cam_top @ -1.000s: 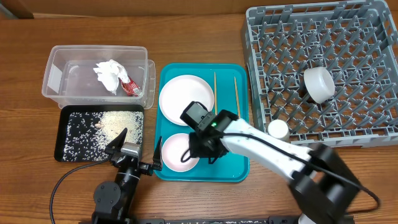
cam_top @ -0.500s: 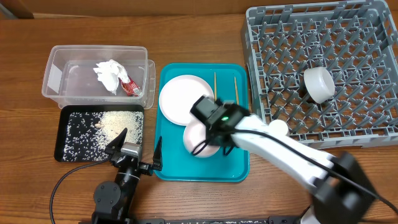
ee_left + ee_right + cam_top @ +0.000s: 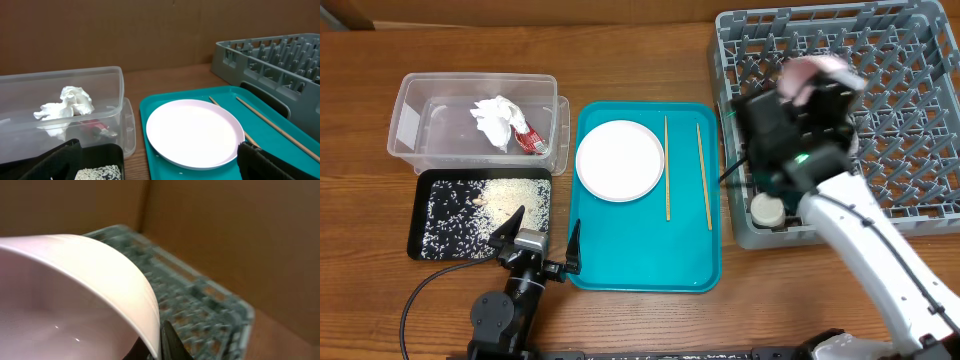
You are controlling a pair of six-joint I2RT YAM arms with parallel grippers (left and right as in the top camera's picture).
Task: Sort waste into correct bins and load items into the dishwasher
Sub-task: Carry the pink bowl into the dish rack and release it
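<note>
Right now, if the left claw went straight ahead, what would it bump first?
Probably the clear tub or the wall behind it, lying ahead of the open left gripper. Whether it would clip the tray's rim first can't be told; height is unclear.

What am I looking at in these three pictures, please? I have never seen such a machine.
It is a robot with two arms at a wooden table. Each arm ends in a two-finger gripper. The overhead picture looks down from above the table. The other two pictures come from cameras on the wrists.

The left gripper rests open near the table edge and holds nothing. The right gripper pinches the rim of a pale pinkish bowl above the grey dish rack.

On the teal tray lie a white plate and two chopsticks. The clear tub holds a crumpled napkin and a red packet. The black tray holds rice grains.
</note>
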